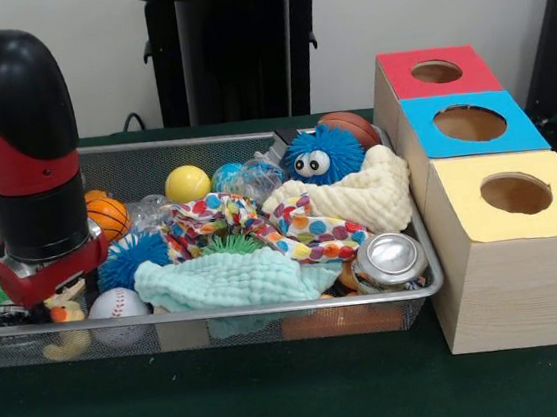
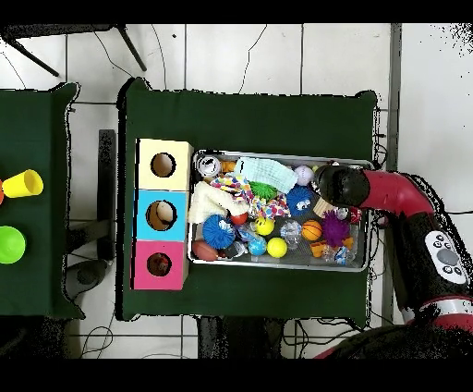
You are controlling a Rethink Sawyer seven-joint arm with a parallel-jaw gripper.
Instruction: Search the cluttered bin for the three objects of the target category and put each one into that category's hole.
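The silver wire-mesh bin (image 1: 270,311) is full of toys and cloths; it also shows in the overhead view (image 2: 277,265). My red and black arm (image 1: 36,196) reaches down into the bin's left end, over the same spot in the overhead view (image 2: 340,185). The gripper is hidden under the wrist among the clutter. A small tan and orange soft toy (image 1: 66,313) lies just below the wrist, next to a baseball (image 1: 116,305). An orange shape (image 1: 332,321) shows through the front mesh. No tiger-striped toy shows. The red-ringed hole (image 1: 436,72) is on the farthest box, also seen from overhead (image 2: 159,264).
The blue-ringed (image 1: 469,123) and yellow-ringed (image 1: 515,194) boxes stand right of the bin. In the bin are an orange toy basketball (image 1: 108,216), a blue googly-eyed ball (image 1: 323,155), a yellow ball (image 1: 187,184), a mint cloth (image 1: 226,280), a cream cloth (image 1: 358,199) and a tin can (image 1: 392,258).
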